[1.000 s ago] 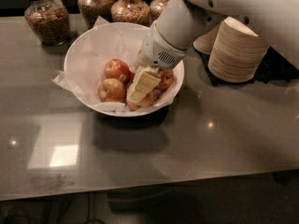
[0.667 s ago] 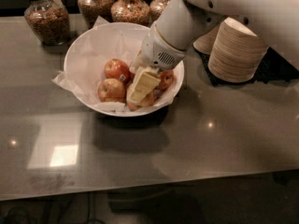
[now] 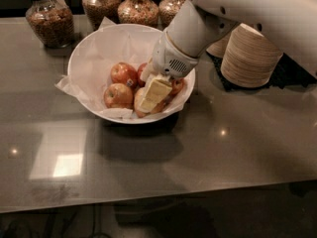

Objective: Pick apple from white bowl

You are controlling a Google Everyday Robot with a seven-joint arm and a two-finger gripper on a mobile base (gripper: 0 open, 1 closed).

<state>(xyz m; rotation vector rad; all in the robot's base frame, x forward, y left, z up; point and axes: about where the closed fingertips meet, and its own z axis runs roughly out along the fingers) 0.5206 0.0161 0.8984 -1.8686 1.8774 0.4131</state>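
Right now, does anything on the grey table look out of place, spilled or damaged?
Nothing is spilled or broken. The crinkled white paper lining hangs untidily over the left rim of the wide glossy white bowl. The gripper is down inside the bowl among the red apples.

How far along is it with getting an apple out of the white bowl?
Reach looks done: the end effector is down inside the white bowl, among the apples. A grasp may be under way. Left: lifting one clear; every apple sits in the bowl.
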